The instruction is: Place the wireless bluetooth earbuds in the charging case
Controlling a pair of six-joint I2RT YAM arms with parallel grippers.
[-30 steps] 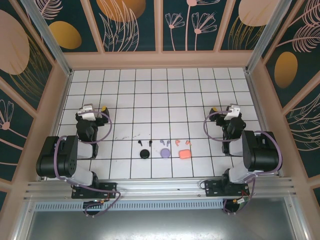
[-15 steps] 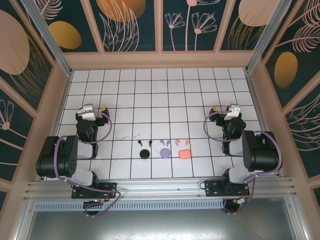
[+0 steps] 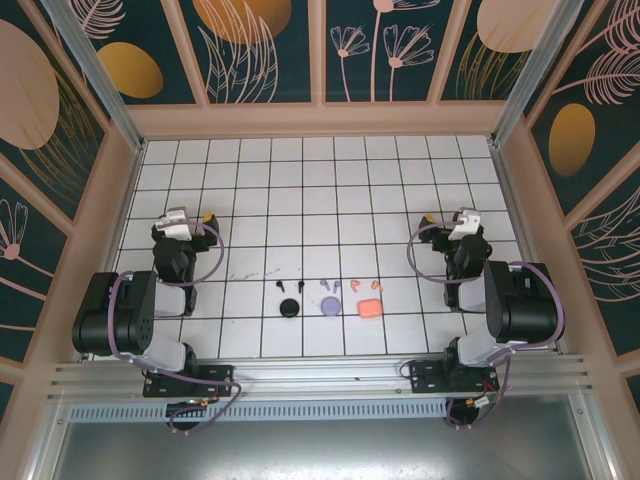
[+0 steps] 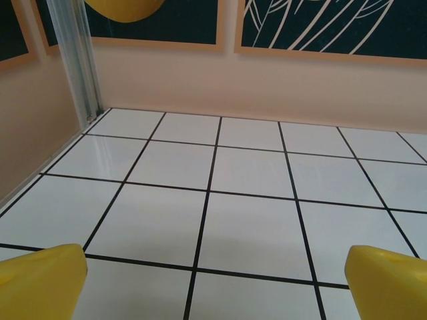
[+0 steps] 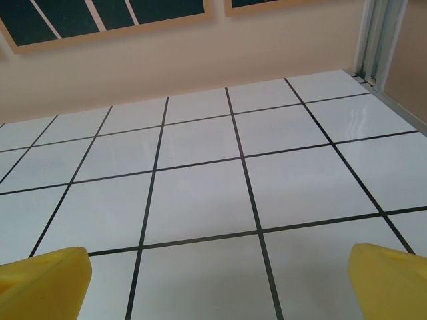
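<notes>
Jaws spread and empty on both your arms, parked apart; earbuds (image 3: 337, 286) lie rowed just beyond colour-matched cases (image 3: 328, 306) on the bench (image 3: 400, 190), apparently for pairing.

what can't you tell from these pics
black earbuds: top view, too small to tell which way they lie.
black case, lilac case, pink case: top view, too small to tell if open.
left gripper: left wrist view, fingers cut off by bottom edge.
right gripper: right wrist view, fingers likewise.

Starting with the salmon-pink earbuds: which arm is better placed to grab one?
Right, probably: the salmon-pink earbuds lie nearer the right hand than the left hand; both stand open.
</notes>
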